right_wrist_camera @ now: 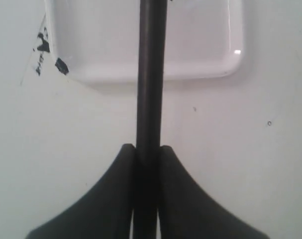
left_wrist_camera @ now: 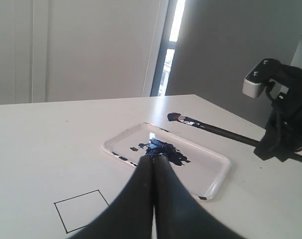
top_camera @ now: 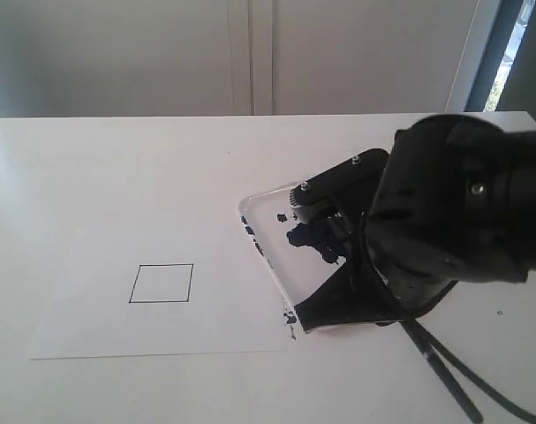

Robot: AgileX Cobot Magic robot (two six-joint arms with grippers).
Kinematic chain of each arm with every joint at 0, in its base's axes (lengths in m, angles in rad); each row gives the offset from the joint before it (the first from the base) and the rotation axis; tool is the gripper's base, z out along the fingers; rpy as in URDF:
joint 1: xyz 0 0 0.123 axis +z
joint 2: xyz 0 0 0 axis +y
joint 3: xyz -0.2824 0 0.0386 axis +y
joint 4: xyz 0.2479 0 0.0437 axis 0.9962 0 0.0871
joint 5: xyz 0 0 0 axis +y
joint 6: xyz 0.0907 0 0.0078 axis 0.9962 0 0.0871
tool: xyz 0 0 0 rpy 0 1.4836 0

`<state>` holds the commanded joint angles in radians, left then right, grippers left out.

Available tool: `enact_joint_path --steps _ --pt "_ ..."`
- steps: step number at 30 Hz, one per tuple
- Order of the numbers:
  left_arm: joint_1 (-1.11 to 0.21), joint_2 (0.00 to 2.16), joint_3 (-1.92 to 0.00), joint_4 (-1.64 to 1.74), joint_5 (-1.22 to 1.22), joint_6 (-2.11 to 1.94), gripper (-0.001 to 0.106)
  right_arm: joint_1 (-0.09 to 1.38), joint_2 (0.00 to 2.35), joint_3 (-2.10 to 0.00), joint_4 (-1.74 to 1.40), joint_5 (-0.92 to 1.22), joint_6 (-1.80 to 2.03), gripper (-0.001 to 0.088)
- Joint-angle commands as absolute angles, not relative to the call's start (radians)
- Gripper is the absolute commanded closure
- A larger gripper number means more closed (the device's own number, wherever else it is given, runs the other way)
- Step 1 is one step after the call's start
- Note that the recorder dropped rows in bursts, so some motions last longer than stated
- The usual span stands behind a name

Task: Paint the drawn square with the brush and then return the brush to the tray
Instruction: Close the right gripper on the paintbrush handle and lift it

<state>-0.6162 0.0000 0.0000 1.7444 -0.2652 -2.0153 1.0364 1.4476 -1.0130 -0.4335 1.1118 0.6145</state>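
The drawn square [top_camera: 162, 283] [left_wrist_camera: 83, 209] is a thin black outline on white paper, its inside white. The tray [top_camera: 270, 272] [left_wrist_camera: 220, 174] [right_wrist_camera: 200, 45] lies right of the paper, smeared with dark blue paint [top_camera: 313, 237]. My right gripper [right_wrist_camera: 148, 148] [left_wrist_camera: 270, 147] is shut on the brush [right_wrist_camera: 151, 74] [left_wrist_camera: 215, 130], whose black handle runs forward over the tray. The dark tip shows raised in the left wrist view. The handle's rear end [top_camera: 440, 367] sticks out below my right arm. My left gripper [left_wrist_camera: 153, 159] is shut with nothing in it, its tips pointing toward the tray; the exterior view does not show it.
The paper sheet [top_camera: 100, 327] lies flat on the white table, its right edge against the tray. My bulky right arm [top_camera: 453, 212] hides most of the tray in the exterior view. A black cable [top_camera: 515, 408] trails at the lower right. A wall stands behind the table.
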Motion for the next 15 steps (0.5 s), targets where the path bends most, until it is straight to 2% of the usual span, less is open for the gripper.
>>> enact_joint_path --steps 4,9,15 --pt "-0.616 0.0 0.0 1.744 -0.265 -2.015 0.105 1.036 1.454 -1.082 -0.424 1.214 0.536 0.0868" --pt "-0.616 0.0 0.0 1.744 -0.265 -2.015 0.105 1.032 1.505 -1.127 -0.419 1.221 0.466 0.0868" --pt "-0.616 0.0 0.0 1.744 -0.265 -2.015 0.105 0.951 1.571 -1.127 -0.396 1.221 0.446 0.0868"
